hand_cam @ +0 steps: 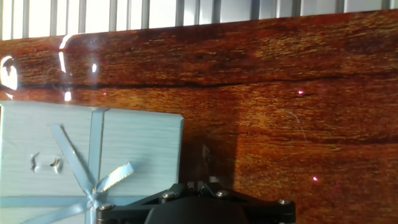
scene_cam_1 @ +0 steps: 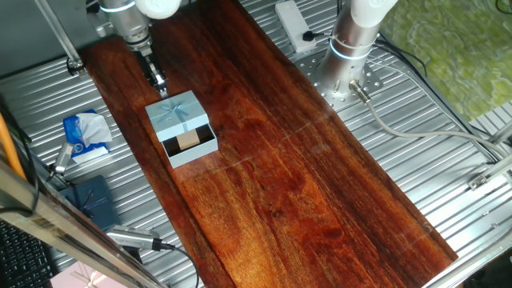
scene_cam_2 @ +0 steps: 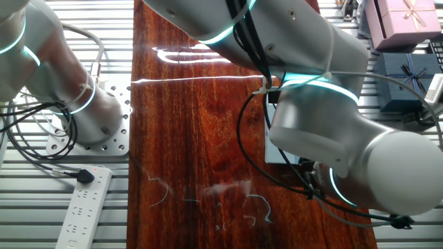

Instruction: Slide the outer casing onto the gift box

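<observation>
The outer casing [scene_cam_1: 178, 112], light blue with a pale ribbon and bow, lies on the dark wooden board [scene_cam_1: 304, 176]. It partly covers the gift box [scene_cam_1: 192, 144], whose open end with the tan-brown block sticks out on the near side. My gripper [scene_cam_1: 159, 82] stands just behind the casing's far edge, with its fingers together and nothing between them. In the hand view the casing's top [hand_cam: 124, 143] fills the lower left and the fingertips [hand_cam: 200, 185] sit beside its right edge. In the other fixed view my arm hides all but a sliver of the casing [scene_cam_2: 277, 151].
A blue-and-white packet [scene_cam_1: 86, 134], a dark navy box [scene_cam_1: 92, 200] and a pink box [scene_cam_1: 80, 280] lie left of the board. A second arm's base [scene_cam_1: 352, 48] and a power strip [scene_cam_1: 292, 24] stand at the back right. Cables run over the ribbed metal table.
</observation>
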`<state>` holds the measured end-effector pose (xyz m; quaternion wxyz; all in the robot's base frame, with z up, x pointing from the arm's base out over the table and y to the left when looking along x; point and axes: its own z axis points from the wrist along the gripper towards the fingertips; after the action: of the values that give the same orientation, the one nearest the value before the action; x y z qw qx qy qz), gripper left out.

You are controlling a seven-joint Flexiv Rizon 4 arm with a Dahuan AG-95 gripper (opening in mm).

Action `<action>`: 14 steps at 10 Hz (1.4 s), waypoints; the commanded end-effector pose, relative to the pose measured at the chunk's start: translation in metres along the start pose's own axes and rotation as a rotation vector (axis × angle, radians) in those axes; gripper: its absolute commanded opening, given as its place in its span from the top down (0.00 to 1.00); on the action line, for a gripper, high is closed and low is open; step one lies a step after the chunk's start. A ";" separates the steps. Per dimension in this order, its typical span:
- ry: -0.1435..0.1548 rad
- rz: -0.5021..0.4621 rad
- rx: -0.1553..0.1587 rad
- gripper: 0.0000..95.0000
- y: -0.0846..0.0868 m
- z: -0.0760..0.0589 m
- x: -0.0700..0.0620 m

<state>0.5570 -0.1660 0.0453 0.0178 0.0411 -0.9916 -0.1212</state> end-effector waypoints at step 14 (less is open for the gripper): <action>-0.019 0.020 -0.017 1.00 0.001 0.011 -0.001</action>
<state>0.5573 -0.1630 0.0341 0.0100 0.0287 -0.9911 -0.1300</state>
